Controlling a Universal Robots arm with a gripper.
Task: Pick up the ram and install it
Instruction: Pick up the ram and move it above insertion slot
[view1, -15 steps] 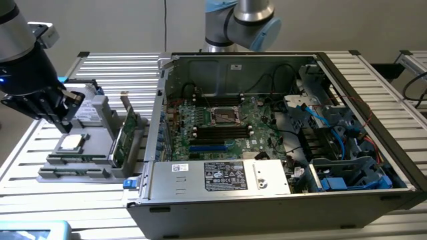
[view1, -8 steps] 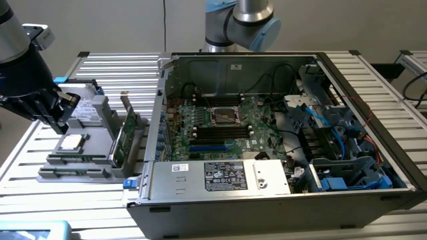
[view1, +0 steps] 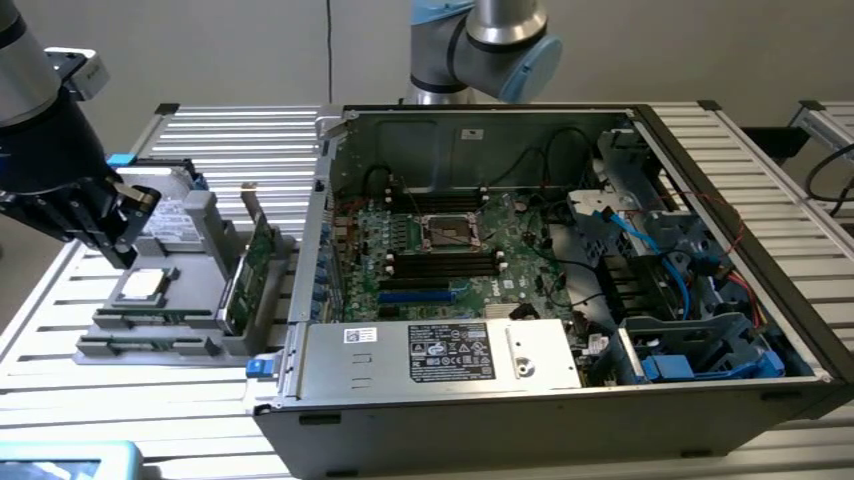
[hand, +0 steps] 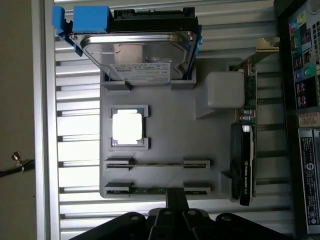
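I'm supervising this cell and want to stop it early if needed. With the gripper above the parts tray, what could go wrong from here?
The gripper is over the nearer thin green ram stick. Its twin sits close beside it in the grey plastic parts tray, so an off-line approach might catch both. The stick stands edge-up in end holders, so a tilted pull might jam it.

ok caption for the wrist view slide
Gripper at the nearer ram stick, slotted in a gray parts tray.
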